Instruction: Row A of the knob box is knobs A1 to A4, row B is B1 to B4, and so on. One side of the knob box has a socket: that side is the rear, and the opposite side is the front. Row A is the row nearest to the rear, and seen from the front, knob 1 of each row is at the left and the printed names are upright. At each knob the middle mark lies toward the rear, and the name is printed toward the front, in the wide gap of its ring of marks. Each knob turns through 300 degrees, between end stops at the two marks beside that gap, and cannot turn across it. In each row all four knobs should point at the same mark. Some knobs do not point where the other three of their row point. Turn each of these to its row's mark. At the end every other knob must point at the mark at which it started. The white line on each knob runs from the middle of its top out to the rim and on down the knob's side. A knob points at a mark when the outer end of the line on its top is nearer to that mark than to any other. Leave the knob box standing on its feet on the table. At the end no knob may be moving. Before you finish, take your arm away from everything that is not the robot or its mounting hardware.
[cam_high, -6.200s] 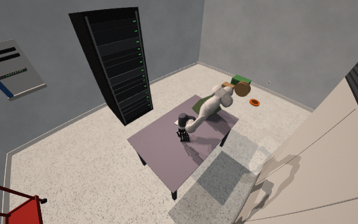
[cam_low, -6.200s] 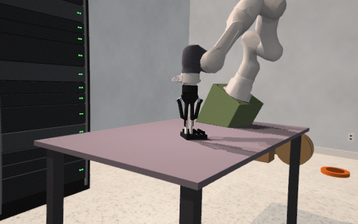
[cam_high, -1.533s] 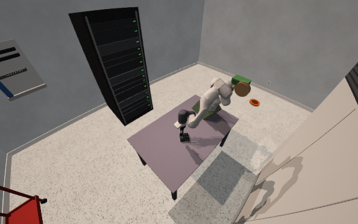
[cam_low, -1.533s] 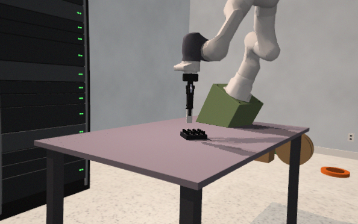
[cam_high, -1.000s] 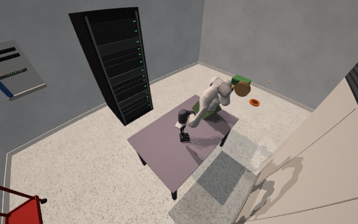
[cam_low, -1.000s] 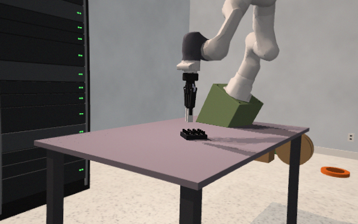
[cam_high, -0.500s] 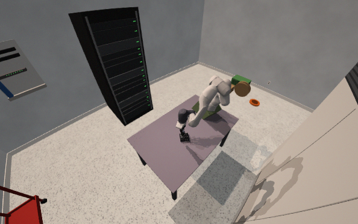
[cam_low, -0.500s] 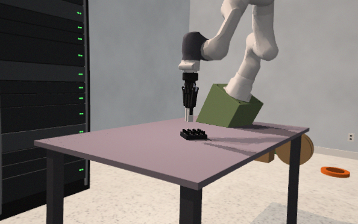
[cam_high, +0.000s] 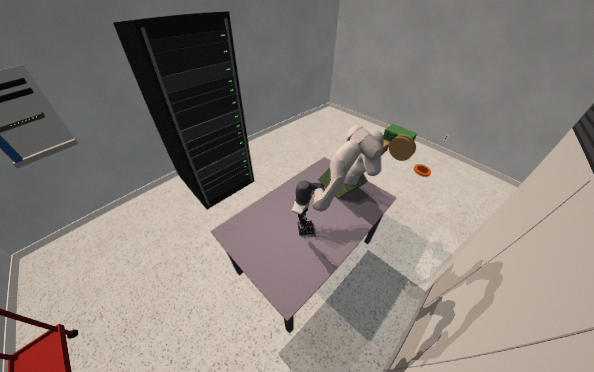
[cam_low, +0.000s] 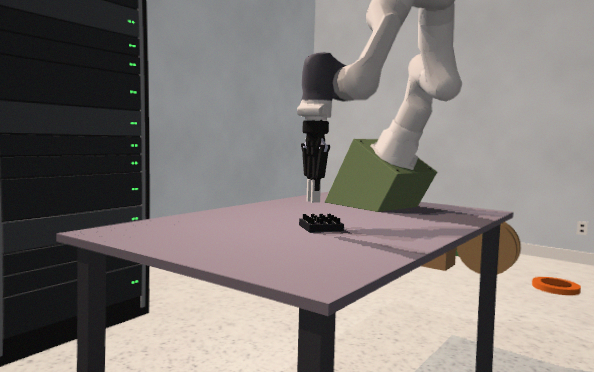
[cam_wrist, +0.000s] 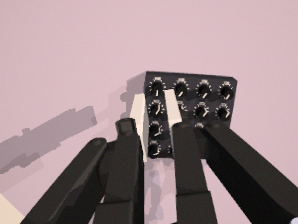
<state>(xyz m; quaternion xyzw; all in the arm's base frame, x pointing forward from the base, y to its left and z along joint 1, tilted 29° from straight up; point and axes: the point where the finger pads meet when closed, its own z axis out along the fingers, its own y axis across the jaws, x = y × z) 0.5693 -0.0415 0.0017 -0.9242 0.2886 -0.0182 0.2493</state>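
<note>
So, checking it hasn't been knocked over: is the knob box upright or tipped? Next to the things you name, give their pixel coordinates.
Upright: the knob box (cam_high: 306, 229) (cam_low: 321, 226) (cam_wrist: 191, 100) sits flat on the table, knobs up.

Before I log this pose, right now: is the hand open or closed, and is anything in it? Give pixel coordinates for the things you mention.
Hand (cam_low: 313, 201) (cam_wrist: 156, 106): open slightly, nothing held, above the knob box (cam_low: 321, 227) (cam_wrist: 192, 80).

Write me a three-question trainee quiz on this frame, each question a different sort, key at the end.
1. True or false: the gripper is touching the knob box.
2. What does the arm stand on?
A) a red cart
B) a green block
C) an orange ring
3. Fill in the blank: the orange ring lies on the ____.

Key: 1 false; 2 B; 3 floor.
</note>
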